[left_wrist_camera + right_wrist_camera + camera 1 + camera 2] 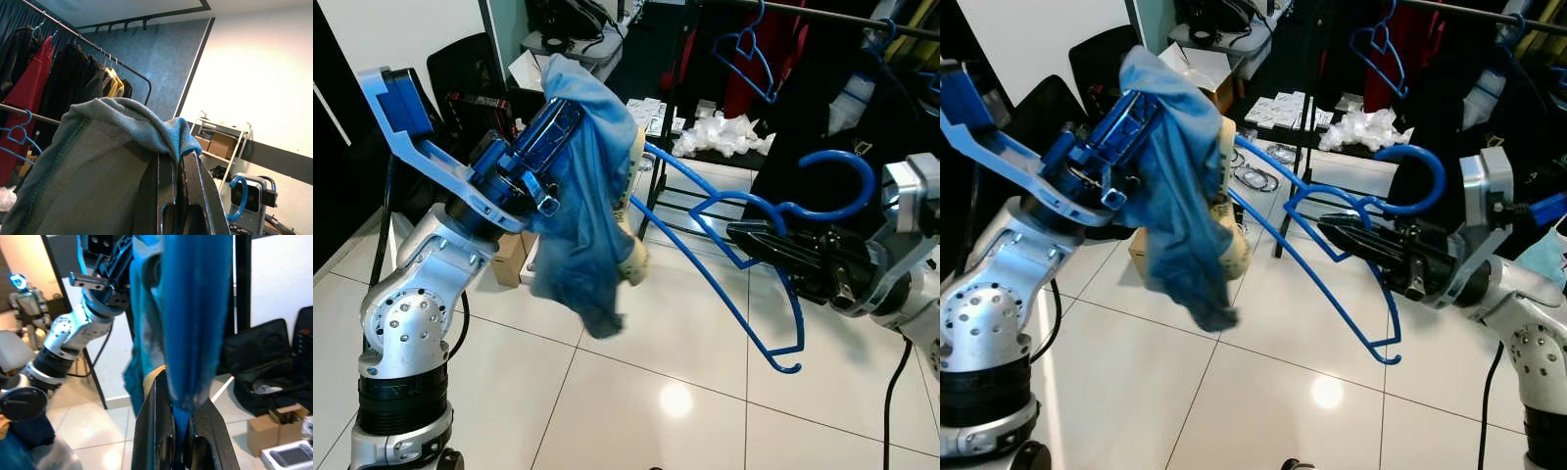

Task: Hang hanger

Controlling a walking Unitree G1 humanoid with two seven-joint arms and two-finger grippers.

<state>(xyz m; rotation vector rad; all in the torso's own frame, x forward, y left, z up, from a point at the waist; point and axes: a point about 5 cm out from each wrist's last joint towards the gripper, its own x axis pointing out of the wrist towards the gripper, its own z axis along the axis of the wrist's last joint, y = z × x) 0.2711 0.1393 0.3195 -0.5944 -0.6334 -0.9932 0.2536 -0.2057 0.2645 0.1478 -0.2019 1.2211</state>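
**Hanger, blue, held mid-air with garment at one end**

Hanger: blue, thin-limbed, with a broad curved hook. It is held in the air over the white tiled floor, between the two arms, hook toward the right. The right gripper is clamped on it near the neck, just below the hook. Its far-left shoulder runs up into a blue garment.

Garment: soft blue cloth, bunched and drooping, pinched by the left gripper, whose fingers are seen nearly closed on a fold of it.

Clothes rail: dark bar at the far right, above the hanger, carrying dark and red clothes and a second blue hanger.

Handling, as judged: the hanger appears light and stiff, probably slick on its smooth limbs; the loaded end is likely to tip it. The neck below the hook is the soundest hold, leaving the hook free for the rail. The cloth is limp and may slide off a sloping shoulder.
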